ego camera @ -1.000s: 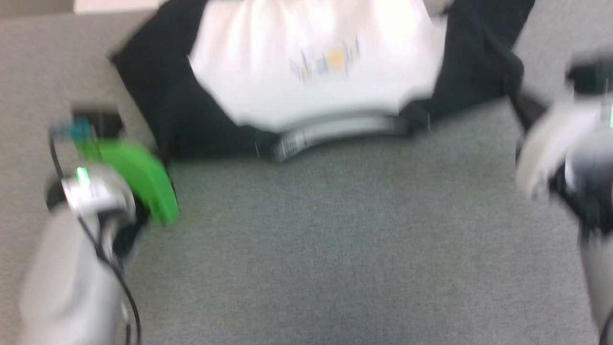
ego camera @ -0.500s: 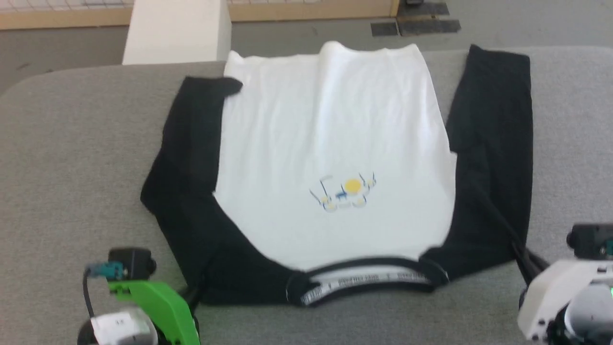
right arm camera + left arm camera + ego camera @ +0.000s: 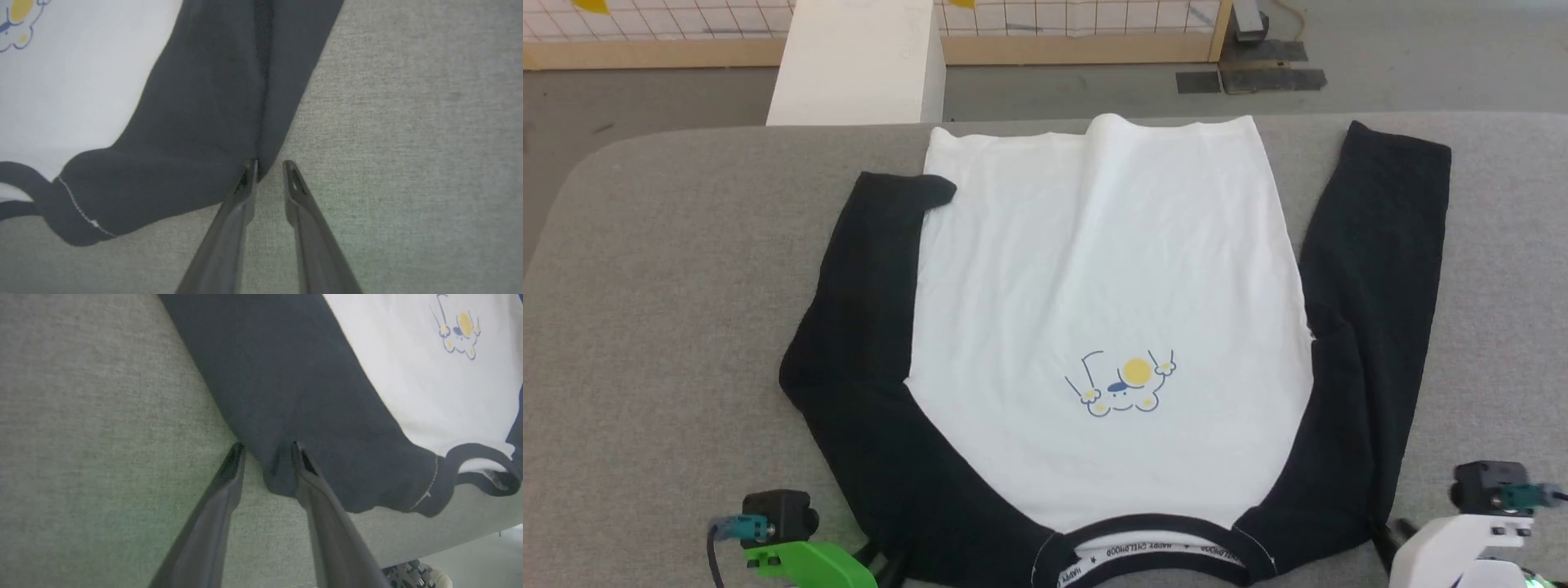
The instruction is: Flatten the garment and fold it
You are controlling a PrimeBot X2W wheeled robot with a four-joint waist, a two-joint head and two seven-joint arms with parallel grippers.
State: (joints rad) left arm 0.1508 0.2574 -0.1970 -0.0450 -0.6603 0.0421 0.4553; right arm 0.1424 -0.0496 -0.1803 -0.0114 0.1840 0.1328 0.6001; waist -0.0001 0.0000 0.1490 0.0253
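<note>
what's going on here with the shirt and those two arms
A two-armed robot is working on the garment, a white shirt with black sleeves, spread face up on the grey table with its collar toward the robot. The left gripper stands parted around a small pucker of black shoulder cloth; the right gripper stands parted at the other shoulder's edge. Neither is clamped on it. The garment lies mostly flat and no fold is made yet.

Garment spread flat on grey table (collar nearest robot), black sleeves lying alongside white body.
</note>
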